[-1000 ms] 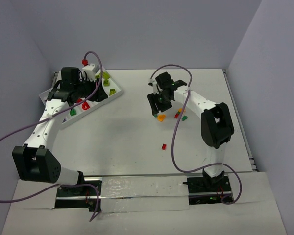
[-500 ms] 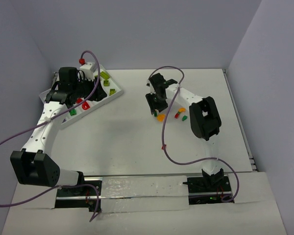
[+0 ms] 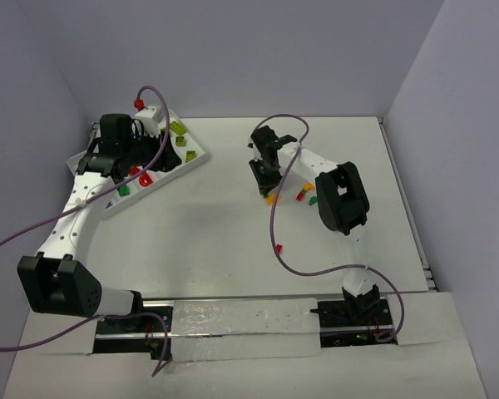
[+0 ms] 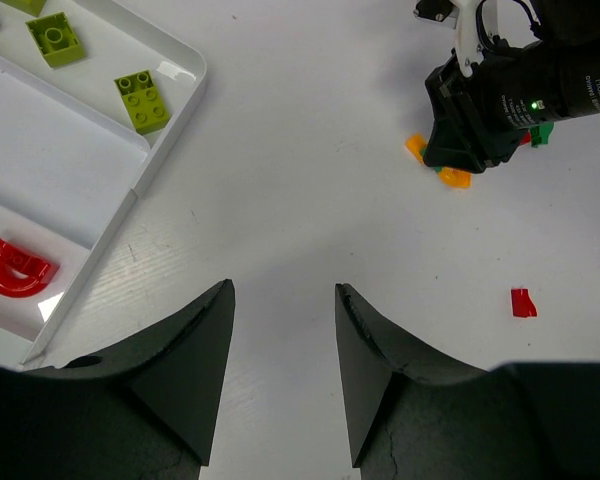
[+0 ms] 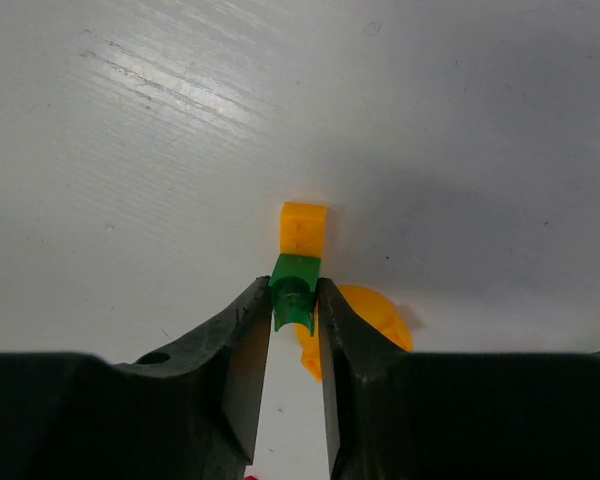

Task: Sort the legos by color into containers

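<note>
Nearest the arm bases, one red brick [image 3: 277, 248] lies alone on the tabletop [image 3: 208, 241] at the centre of the top view, well apart from both tools.

Right tool [image 5: 294, 300]: the fingers are pressed onto a green brick [image 5: 294, 285], which sits clamped between the tips at the middle of the wrist view. I cannot tell whether it is lifted or resting on the surface. Just past the tips, an orange brick [image 5: 303, 228] lies against the green one's far end. A rounded orange piece [image 5: 375, 312] lies just right of the fingers in that frame.

Left tool [image 4: 282, 290]: the fingers are apart with nothing between them, over bare tabletop beside a corner of the tray [image 4: 170, 140].

The tray is in the upper left of the left wrist view. Several lime bricks [image 4: 143, 100] lie in one compartment. A red arch piece [image 4: 15, 268] lies in another compartment, toward the lower left.
</note>
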